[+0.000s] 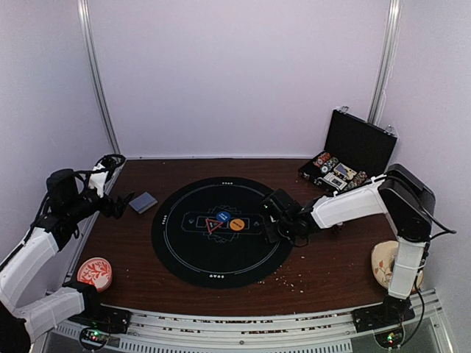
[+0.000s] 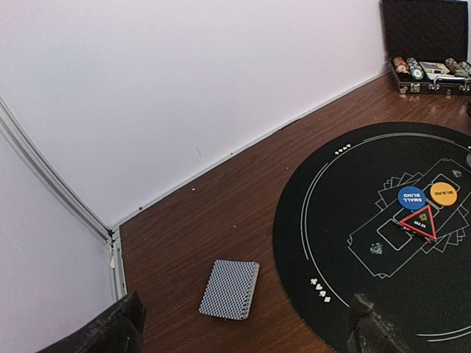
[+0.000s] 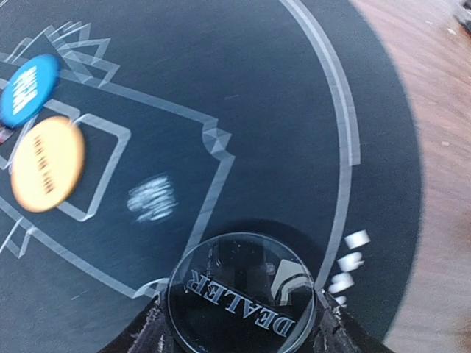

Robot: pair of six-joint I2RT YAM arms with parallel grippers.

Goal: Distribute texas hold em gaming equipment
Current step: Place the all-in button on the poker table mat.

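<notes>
Brown wooden table [image 1: 331,257] between plain white walls [image 1: 235,73], with a big round black mat [image 1: 184,235] lying flat in the middle, thin white lines and tiny card signs printed on it. At the back right, a black case [image 1: 360,143] standing open with its lid up; at the front left, a round red-and-white dish [image 1: 94,273]. On the front right, a pale cream round thing [image 1: 383,263], partly hidden, and small light crumbs [image 1: 294,279] on the wood just beside the mat's near rim.
</notes>
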